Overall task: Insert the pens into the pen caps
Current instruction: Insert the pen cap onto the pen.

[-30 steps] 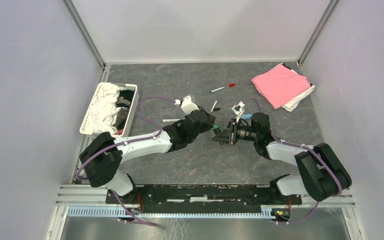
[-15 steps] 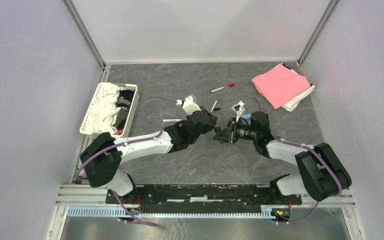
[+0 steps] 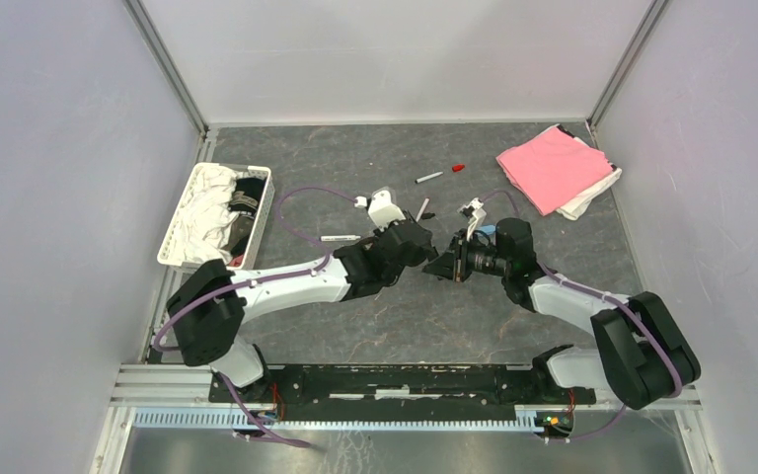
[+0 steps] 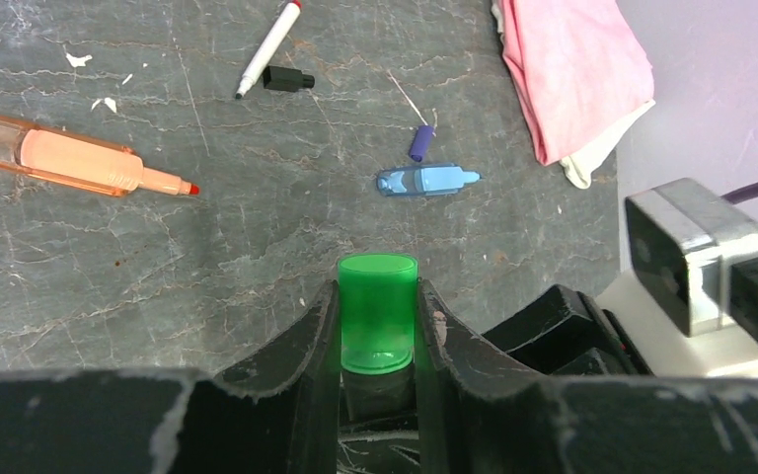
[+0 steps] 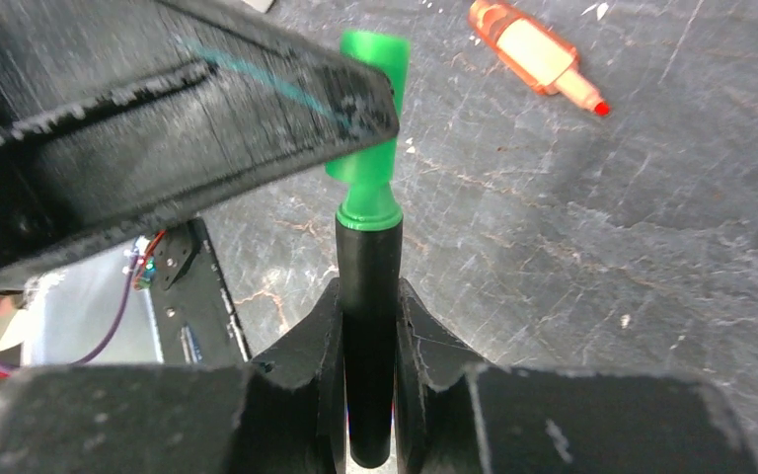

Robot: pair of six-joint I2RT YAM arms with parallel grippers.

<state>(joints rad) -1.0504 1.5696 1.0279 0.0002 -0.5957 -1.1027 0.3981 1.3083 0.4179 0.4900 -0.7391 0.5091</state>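
My left gripper [image 4: 378, 296] is shut on a chunky green pen cap [image 4: 378, 321]. My right gripper [image 5: 370, 301] is shut on the black barrel of the black-and-green marker [image 5: 370, 286]. The marker's green end [image 5: 366, 202] runs up to the green cap [image 5: 375, 59] beside my left finger [image 5: 207, 109]; how far it sits inside I cannot tell. In the top view both grippers [image 3: 436, 261] meet above mid-table. On the table lie an orange marker [image 4: 79, 163], a blue marker [image 4: 426, 181], a purple cap [image 4: 419, 143], a white pen [image 4: 268, 47], a black cap [image 4: 288, 78] and a red cap [image 3: 459, 168].
A white basket [image 3: 172, 237] of cloths stands at the left. A pink cloth [image 3: 553, 166] lies folded at the back right. Another white pen [image 3: 428, 178] lies beside the red cap, and one more [image 3: 339, 238] lies left of my left gripper.
My left gripper has moved slightly right, towards the right gripper. The green cap now meets the marker's end. Both grips are unchanged.
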